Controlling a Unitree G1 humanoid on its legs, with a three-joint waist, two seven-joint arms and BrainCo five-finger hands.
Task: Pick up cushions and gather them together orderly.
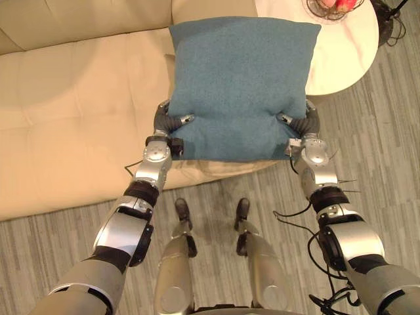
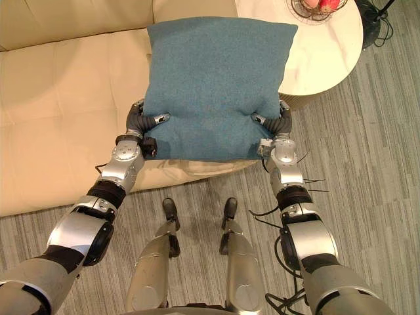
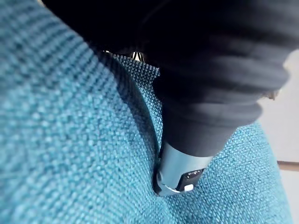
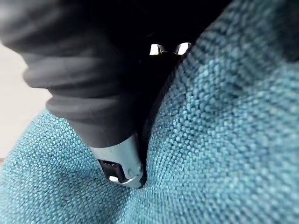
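- Cream sofa (image 1: pixel 65 118) spreads behind my work.
- My left hand (image 1: pixel 172 122) and right hand (image 1: pixel 300 123) pinch the teal cushion (image 1: pixel 239 85) above the sofa's front edge.
- I judge it lifted; placing it with others remains.

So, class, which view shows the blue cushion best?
The left eye view: the whole blue cushion shows, pinched by the left hand and right hand. The right eye view shows the same; the wrist views, its weave up close.

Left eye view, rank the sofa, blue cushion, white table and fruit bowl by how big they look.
Largest first:
sofa
blue cushion, nearer the camera, which inflates it
white table, partly hidden behind the cushion
fruit bowl, cut off at the edge
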